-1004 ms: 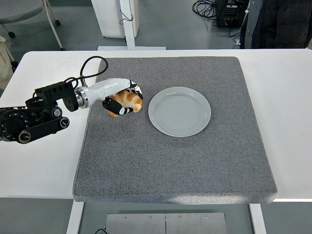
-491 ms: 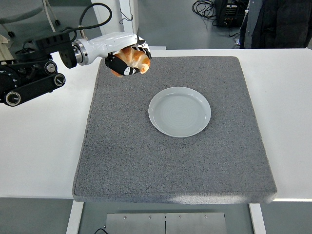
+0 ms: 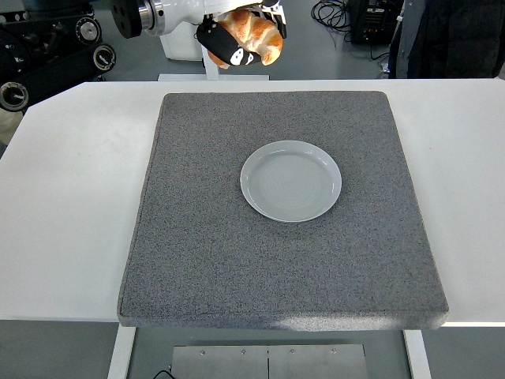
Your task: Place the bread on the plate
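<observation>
Grey mat [image 3: 237, 260] on white table [image 3: 71, 237]; cables [image 3: 331, 11] on floor

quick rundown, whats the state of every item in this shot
bread: held in the air, off the mat, up and left of the plate
left hand: fingers curled around the bread
plate: empty, flat on the mat
grey mat: flat on the white table, only the plate on it

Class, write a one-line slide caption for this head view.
Left hand holds the bread high above the table, empty plate waiting on the grey mat.
</observation>
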Controlling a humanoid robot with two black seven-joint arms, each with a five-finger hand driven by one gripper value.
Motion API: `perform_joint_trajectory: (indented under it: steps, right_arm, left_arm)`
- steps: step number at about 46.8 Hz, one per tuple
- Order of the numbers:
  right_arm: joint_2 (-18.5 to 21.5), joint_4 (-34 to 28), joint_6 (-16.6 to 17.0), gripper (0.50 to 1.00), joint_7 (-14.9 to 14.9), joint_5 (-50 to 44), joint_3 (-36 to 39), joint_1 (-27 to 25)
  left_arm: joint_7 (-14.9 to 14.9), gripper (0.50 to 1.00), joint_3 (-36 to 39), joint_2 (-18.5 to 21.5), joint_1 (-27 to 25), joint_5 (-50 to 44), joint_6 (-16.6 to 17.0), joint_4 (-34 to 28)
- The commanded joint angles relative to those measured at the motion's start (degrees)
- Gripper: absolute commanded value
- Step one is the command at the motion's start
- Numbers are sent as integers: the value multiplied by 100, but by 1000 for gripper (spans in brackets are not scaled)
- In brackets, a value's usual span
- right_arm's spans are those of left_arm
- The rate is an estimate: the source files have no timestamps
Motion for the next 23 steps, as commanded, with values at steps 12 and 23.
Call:
perform_joint_trajectory:
  steps: [12, 23]
  right_arm:
    - [0, 0, 0, 1000, 0, 2, 0, 1]
    - [0, 0, 1, 1000, 0, 2, 0, 1]
  left_arm:
    - [-4, 500, -34, -506, -194, -99, -108, 92]
    - [-13, 500, -34, -1007, -256, -240, -99, 293]
